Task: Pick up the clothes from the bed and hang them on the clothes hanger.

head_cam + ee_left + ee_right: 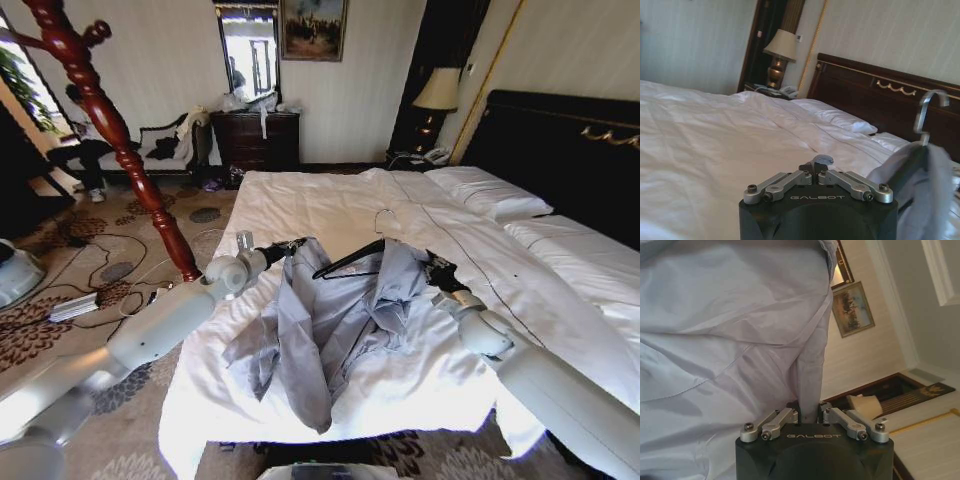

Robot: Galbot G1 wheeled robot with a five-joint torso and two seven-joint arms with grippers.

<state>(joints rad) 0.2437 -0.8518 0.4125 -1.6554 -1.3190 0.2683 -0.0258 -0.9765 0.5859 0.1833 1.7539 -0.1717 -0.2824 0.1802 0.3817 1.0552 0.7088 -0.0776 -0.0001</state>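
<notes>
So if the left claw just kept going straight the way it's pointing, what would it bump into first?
Probably the grey shirt draped on the hanger; the left claw sits right beside its edge, though depth is hard to judge.

Clothes — draped over the clothes hanger, above the bed near its foot. Left gripper at the garment's left, right gripper at its right — headboard behind.
</notes>
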